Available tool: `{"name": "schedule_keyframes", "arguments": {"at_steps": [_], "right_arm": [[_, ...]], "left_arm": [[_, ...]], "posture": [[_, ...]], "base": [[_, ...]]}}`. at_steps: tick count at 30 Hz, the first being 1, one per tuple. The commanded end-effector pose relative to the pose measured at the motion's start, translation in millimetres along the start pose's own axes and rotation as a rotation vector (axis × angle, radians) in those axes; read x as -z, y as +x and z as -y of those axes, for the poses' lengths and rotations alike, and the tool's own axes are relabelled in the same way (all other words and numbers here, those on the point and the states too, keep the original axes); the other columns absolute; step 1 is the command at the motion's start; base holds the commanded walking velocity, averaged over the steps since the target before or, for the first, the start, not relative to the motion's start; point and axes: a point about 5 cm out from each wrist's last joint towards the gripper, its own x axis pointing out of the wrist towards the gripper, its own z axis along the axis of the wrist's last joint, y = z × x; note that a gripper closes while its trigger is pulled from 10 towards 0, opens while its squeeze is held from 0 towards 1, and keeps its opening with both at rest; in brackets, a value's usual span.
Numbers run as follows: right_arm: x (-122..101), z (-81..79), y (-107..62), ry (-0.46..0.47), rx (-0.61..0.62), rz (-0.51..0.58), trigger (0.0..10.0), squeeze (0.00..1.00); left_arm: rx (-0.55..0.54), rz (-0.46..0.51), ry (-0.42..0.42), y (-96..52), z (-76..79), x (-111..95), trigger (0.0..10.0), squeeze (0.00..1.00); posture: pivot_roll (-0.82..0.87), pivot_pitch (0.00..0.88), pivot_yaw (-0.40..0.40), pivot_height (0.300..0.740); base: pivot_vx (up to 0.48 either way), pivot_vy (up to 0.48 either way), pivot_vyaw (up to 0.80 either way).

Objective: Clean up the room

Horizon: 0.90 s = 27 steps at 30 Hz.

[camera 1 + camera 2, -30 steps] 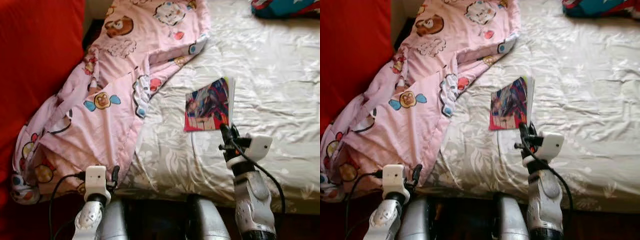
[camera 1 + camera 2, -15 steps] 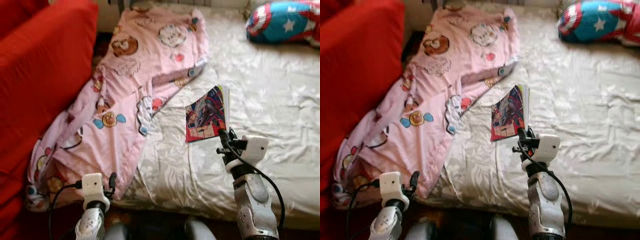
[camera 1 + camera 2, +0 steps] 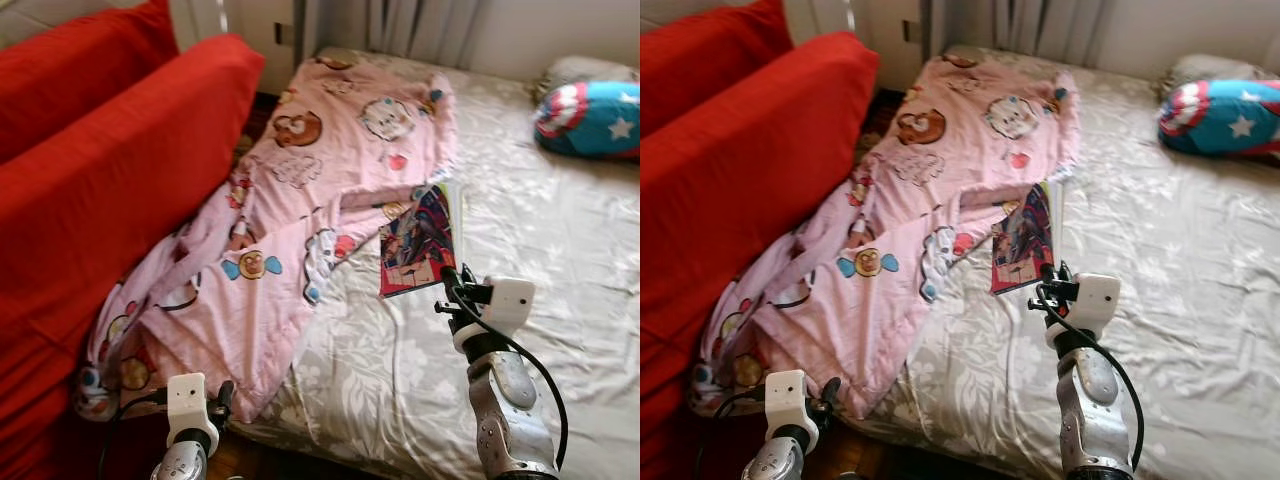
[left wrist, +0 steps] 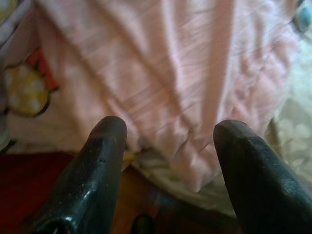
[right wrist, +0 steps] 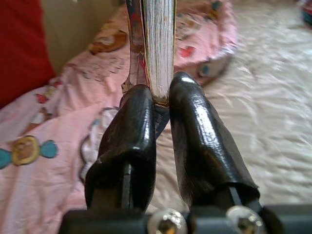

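A colourful comic book point(image 3: 415, 240) is tipped up on edge over the grey patterned bed sheet point(image 3: 560, 270). My right gripper point(image 3: 447, 278) is shut on its lower corner. In the right wrist view the book's page edge point(image 5: 158, 44) stands clamped between the two black fingers point(image 5: 134, 126). A pink cartoon-print blanket point(image 3: 300, 190) lies rumpled across the bed's left side and hangs over its near corner. My left gripper point(image 4: 169, 124) is open, low at the bed's corner, just short of the blanket's hanging fold point(image 4: 170, 73).
A red sofa point(image 3: 100, 170) stands close along the left of the bed. A blue and red star-print pillow point(image 3: 590, 118) lies at the far right. Curtains point(image 3: 400, 25) hang behind the bed's head. Dark wooden floor point(image 3: 235, 465) shows below the bed's corner.
The camera has tilted up, bringing the sofa, the pillow and the curtains into view. The book has been raised higher, still tipped up on edge in my right gripper.
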Motion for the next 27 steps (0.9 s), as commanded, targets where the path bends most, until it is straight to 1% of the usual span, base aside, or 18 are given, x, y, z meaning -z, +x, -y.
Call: {"name": "schedule_keyframes", "arguments": {"at_steps": [1,4,7,9,23,27], "right_arm": [[-5.1,0.5,1.1,-0.017,0.005,0.04,10.0,0.0],[-3.8,1.5,2.1,-0.018,0.012,0.037,10.0,0.0],[-0.7,11.6,1.7,0.045,0.075,0.022,10.0,0.0],[0.0,13.3,1.7,0.029,0.085,0.011,10.0,0.0],[6.1,8.4,-0.8,0.027,0.072,-0.005,10.0,0.0],[5.1,8.2,-1.2,0.028,0.077,0.009,10.0,0.0]], "left_arm": [[0.001,-0.063,-0.001,-5.2,-0.5,13.9,10.0,0.0],[0.003,-0.08,0.004,-4.7,-1.1,15.6,10.0,0.0],[0.007,-0.09,0.018,-5.8,-1.2,18.1,10.0,0.0],[0.004,-0.092,0.024,-5.9,-2.2,18.5,10.0,0.0],[-0.013,-0.092,0.022,-7.6,-5.5,20.8,10.0,0.0],[-0.015,-0.09,0.021,-8.8,-5.9,22.0,10.0,0.0]], "posture": [[-0.03,0.115,-0.08,0.74],[-0.04,0.115,-0.076,0.74],[-0.05,0.119,-0.073,0.74],[-0.05,0.12,-0.073,0.74],[-0.04,0.146,-0.073,0.74],[-0.04,0.151,-0.072,0.74]], "base": [[0.0,0.0,0.0],[0.0,0.0,0.0],[0.0,0.0,0.0],[0.0,-0.15,0.0],[0.0,-0.255,-0.72],[0.0,-0.266,0.0]]}}
